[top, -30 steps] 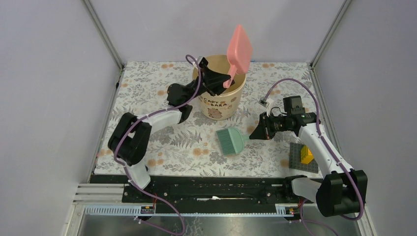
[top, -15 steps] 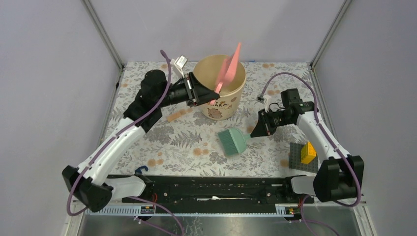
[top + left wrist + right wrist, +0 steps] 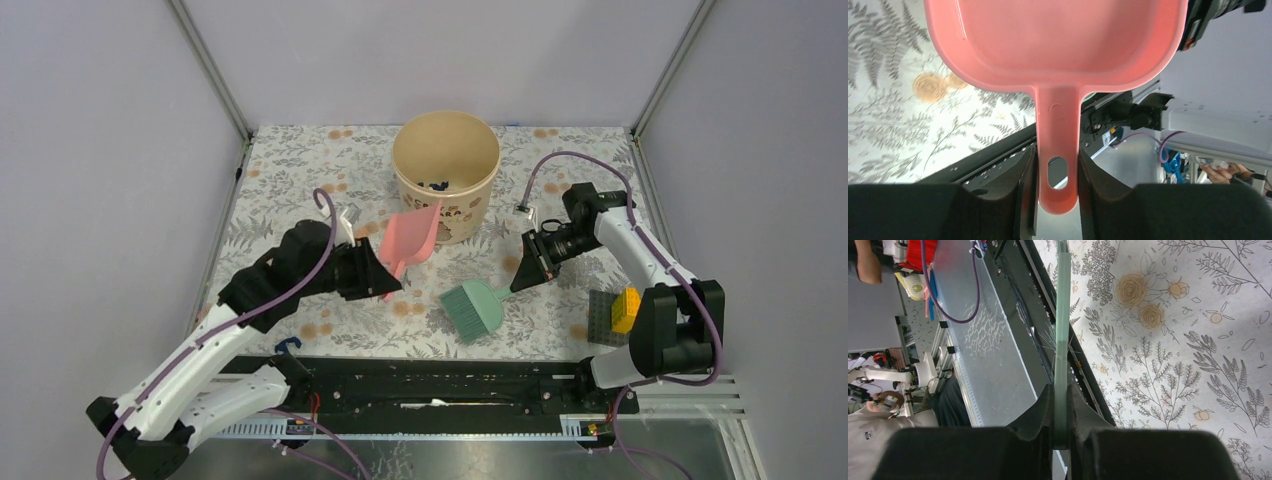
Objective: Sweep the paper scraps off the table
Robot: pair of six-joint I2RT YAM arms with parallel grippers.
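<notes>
We should lay the pink plastic dustpan (image 3: 412, 238), clamped in our left claw (image 3: 1058, 167), flat on the floral bench (image 3: 300, 180), clear of the green brush (image 3: 473, 306) our right claw (image 3: 522, 272) clamps; dark paper scraps (image 3: 437, 185) lie in the beige tub (image 3: 452, 216).

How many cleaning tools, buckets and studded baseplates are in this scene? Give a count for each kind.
Cleaning tools: 2 (pink dustpan, green brush)
Buckets: 1 (beige bucket)
Studded baseplates: 1 (grey baseplate)
Total: 4
</notes>
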